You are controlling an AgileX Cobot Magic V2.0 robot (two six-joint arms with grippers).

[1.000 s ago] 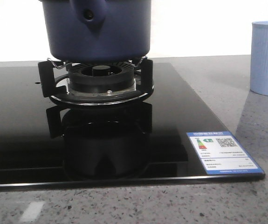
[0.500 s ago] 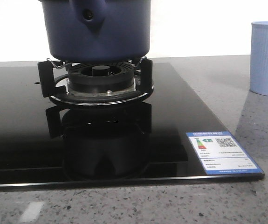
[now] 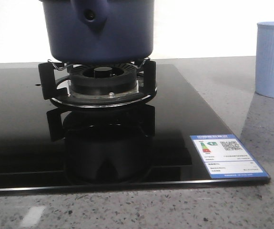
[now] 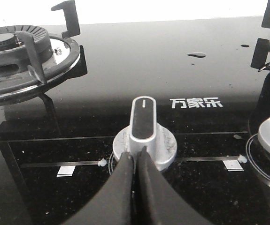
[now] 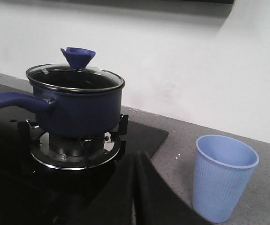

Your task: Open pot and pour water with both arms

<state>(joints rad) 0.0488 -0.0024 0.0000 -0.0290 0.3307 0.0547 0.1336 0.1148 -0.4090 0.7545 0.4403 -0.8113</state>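
Black fingers of our left gripper point(image 4: 135, 161) are pressing together just before the silver knob point(image 4: 144, 133), low centre of frame. Our right gripper point(image 5: 135, 164) is likewise closing on nothing. Farther off, the pot point(image 5: 76, 105) is sitting lidded on the burner point(image 3: 101, 86), upper centre; the pale-blue cup point(image 3: 273, 59) is standing right.

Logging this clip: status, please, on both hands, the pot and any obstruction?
Left hand shut, empty, at stove knob. Right hand shut, empty. Pot on burner, lid on. Cup apart.
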